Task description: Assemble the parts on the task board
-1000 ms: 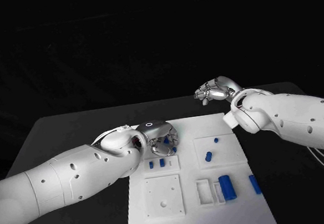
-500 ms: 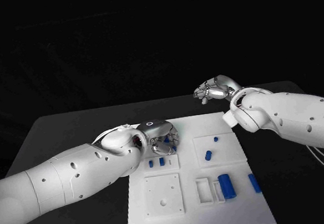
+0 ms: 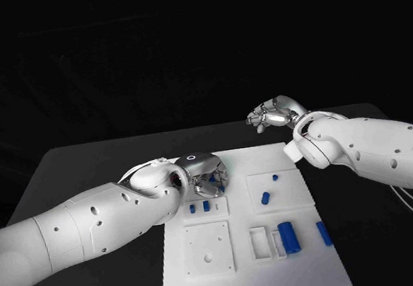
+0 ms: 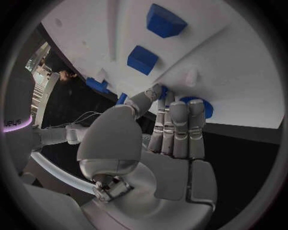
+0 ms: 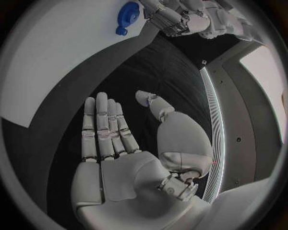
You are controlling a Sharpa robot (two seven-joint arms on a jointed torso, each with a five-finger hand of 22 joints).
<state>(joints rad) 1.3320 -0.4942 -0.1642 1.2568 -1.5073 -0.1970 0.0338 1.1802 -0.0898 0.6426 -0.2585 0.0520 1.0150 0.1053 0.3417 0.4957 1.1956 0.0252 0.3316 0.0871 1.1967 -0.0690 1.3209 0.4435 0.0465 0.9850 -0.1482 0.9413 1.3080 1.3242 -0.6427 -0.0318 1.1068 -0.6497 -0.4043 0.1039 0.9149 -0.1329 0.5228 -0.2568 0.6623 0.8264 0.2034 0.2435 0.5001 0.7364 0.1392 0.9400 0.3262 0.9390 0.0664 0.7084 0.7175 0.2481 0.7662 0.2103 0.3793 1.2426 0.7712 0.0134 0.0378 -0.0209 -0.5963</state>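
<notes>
Table (image 3: 86, 166): black, carrying the white board (image 3: 255, 279).

Left hand (image 3: 207, 177): over the board's far left corner. Wrist view shows the fingers (image 4: 180, 127) bent and side by side, thumb bent in beside them. Fingertips lie against a round blue part (image 4: 201, 106) on the board; whether the part is actually pinched between thumb and fingers cannot be told.

Right hand (image 3: 273, 115): over bare table beyond the board's far right corner. Fingers (image 5: 105, 132) extended and close together, thumb apart, nothing in the palm, touching nothing.

Other blue parts: two small blocks (image 4: 143, 59) on the near side of the left hand; a cylinder (image 3: 289, 237) and peg (image 3: 325, 233) towards the near edge.
</notes>
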